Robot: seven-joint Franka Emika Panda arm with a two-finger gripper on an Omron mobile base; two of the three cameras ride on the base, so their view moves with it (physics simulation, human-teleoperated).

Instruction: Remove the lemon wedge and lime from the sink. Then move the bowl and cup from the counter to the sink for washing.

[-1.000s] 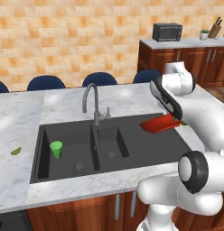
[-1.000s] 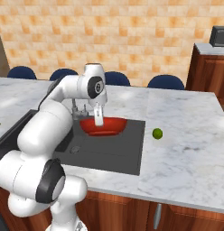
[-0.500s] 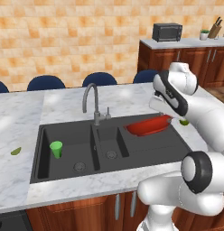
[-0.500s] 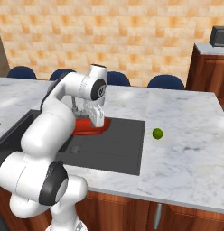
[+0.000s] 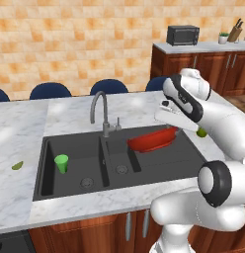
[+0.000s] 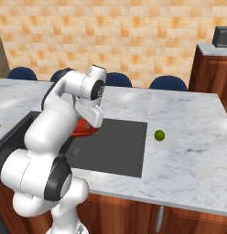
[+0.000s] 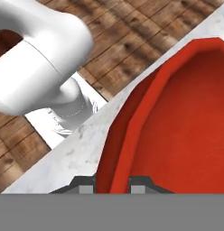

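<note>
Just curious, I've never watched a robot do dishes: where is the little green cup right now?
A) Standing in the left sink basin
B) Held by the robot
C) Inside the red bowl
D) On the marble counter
A: the cup stands upright in the left basin of the sink.

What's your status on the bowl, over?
Gripper shut on the bowl rim, carrying it over the sink. Cup already in left basin. Faucet close beside the bowl's path.

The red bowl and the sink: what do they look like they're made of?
The bowl looks like smooth plastic or glazed ceramic: uniform glossy red with a thin rim; hard to tell which. The sink looks like matte dark grey composite or stone, flat and without shine.
</note>
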